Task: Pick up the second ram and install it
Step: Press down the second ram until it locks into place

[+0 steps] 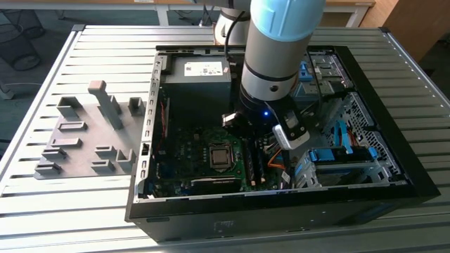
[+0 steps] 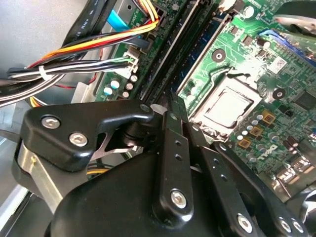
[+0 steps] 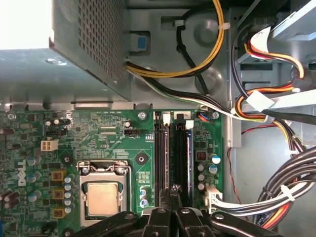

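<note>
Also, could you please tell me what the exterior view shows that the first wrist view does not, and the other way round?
Exterior view: the slatted table, the grey holder blocks on the exterior view's left of the open computer case, and the arm reaching into it. First wrist view: the gripper close to the memory slots, and yellow cables. Both: the green motherboard and its processor socket.

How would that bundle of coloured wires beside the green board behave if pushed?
The wire bundle would probably bend and spring back, since it runs in loose curves. The white tie likely makes the strands shift together. It looks light and should give easily.
</note>
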{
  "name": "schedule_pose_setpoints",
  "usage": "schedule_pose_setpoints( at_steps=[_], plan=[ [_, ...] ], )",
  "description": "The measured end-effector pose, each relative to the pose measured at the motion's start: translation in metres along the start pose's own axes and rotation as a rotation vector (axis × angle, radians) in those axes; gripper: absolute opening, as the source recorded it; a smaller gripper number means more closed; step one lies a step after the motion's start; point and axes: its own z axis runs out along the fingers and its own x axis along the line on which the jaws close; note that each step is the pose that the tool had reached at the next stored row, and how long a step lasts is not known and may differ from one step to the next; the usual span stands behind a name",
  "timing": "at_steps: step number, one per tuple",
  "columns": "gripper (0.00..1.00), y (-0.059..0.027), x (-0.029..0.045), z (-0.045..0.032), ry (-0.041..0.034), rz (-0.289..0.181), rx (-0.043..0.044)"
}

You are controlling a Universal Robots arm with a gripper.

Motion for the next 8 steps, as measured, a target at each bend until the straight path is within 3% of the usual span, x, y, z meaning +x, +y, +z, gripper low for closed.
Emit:
schedule_pose_setpoints(
  at_steps=[8],
  plan=[
    [0.11, -0.0001, 0.0000, 0.0064, 0.0002, 0.000, 0.0002]
  ],
)
